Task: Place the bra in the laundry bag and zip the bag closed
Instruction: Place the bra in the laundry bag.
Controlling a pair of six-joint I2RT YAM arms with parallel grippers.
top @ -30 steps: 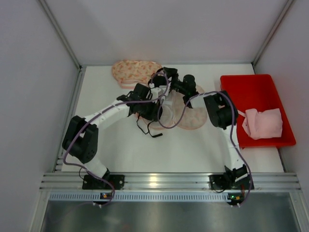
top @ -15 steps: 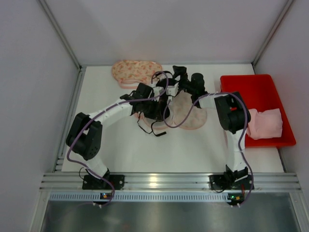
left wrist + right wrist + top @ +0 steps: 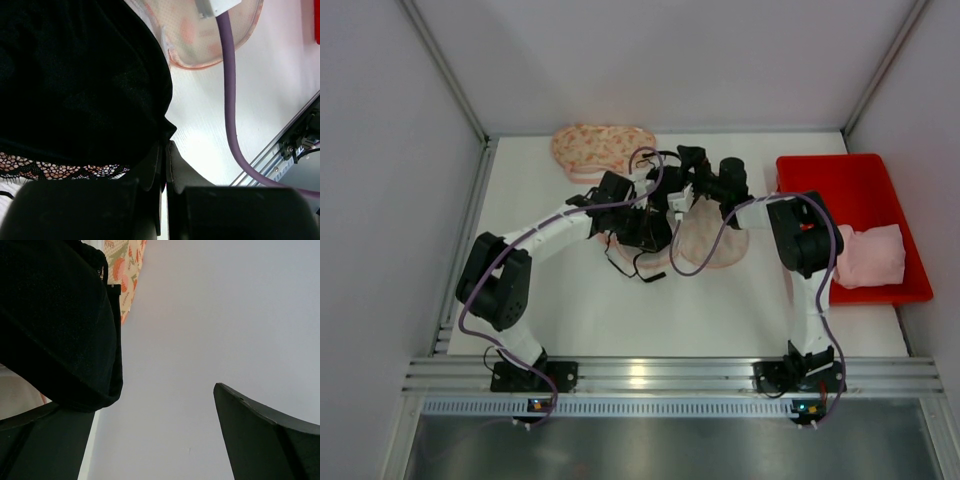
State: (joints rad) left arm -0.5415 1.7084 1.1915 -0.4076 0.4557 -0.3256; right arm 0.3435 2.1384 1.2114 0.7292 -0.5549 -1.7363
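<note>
Right gripper (image 3: 155, 407) has sprung wide and its arm has swung right, with nothing between the fingers and the black bra (image 3: 75, 75) bulging against the left one. Left gripper (image 3: 164, 150) is clamped tight on the bra's edge, mid-table. The mesh laundry bag (image 3: 715, 245) lies flat just right of it. Whether any of the bra is inside, I cannot tell. A floral pouch (image 3: 600, 150) sits far left, and a red bin (image 3: 820, 175) on the right holds a pink cloth (image 3: 870, 255).
</note>
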